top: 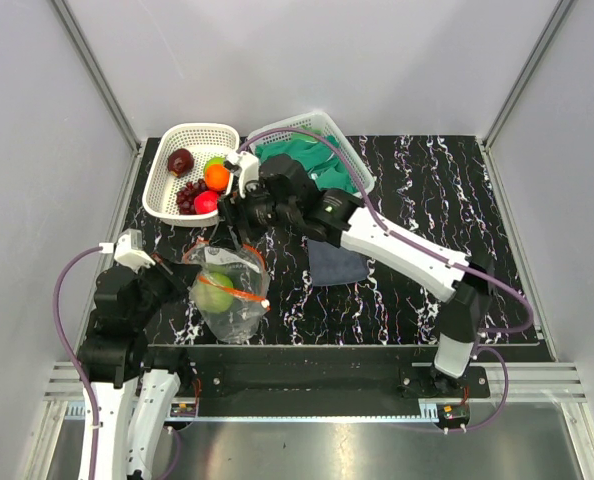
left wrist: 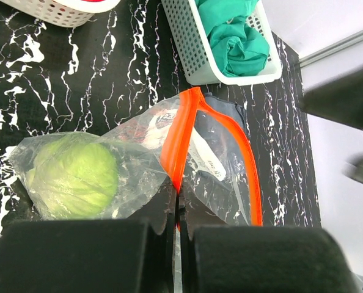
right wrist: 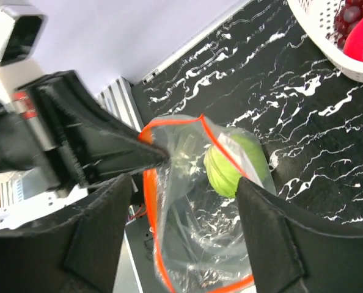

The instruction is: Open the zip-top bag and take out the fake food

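Observation:
The clear zip-top bag [top: 229, 290] with an orange-red zip strip [left wrist: 180, 137] lies at the table's front left, its mouth open. A pale green cabbage [left wrist: 76, 176] sits inside it, also seen in the right wrist view [right wrist: 225, 165]. My left gripper [left wrist: 178, 210] is shut on the bag's zip strip at one edge of the mouth. My right gripper [right wrist: 184, 189] is open and empty, hovering above the bag's mouth, near the white basket in the top view [top: 239, 212]. The basket [top: 167, 172] holds a dark red apple [top: 181, 160], an orange [top: 216, 176], grapes [top: 188, 195] and a red tomato [top: 206, 202].
A second white basket [top: 347, 145] with green cloths [top: 312, 160] stands behind the right arm. A dark grey-blue cloth [top: 335, 265] lies right of the bag. Grey walls enclose the table on three sides.

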Action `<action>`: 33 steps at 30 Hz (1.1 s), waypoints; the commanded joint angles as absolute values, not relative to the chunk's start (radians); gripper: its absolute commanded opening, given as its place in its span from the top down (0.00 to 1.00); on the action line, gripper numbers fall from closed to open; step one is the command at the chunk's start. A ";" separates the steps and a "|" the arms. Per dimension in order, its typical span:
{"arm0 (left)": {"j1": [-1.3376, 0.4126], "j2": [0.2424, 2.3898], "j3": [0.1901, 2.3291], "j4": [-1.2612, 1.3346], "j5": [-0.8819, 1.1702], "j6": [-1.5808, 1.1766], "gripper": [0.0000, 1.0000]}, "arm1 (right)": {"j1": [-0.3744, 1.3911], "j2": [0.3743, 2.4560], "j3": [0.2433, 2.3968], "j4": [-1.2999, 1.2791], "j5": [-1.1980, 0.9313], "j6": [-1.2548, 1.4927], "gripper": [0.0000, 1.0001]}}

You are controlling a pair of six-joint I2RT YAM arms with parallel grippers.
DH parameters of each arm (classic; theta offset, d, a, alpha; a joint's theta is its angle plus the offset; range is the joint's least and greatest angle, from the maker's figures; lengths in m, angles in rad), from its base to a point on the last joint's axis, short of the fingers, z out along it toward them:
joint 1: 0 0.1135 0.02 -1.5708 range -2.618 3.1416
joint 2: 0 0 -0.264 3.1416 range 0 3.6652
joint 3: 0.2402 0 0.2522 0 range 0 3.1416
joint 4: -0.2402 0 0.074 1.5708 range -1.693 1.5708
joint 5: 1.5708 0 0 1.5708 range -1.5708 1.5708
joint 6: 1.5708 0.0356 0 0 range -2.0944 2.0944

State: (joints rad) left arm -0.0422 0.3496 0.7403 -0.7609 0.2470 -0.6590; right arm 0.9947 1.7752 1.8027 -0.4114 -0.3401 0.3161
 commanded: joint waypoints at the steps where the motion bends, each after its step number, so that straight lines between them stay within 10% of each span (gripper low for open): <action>1: -0.044 0.345 0.785 -0.703 0.299 -0.640 1.00 | 0.994 1.844 1.882 -0.466 -0.359 0.279 0.28; 11: -0.044 0.359 0.778 -0.680 0.322 -0.644 1.00 | 1.014 1.942 1.916 -0.531 -0.393 0.268 0.69; 33: -0.044 0.342 0.637 -0.575 0.380 -0.759 1.00 | 1.034 2.191 1.864 -0.459 -0.382 0.353 0.59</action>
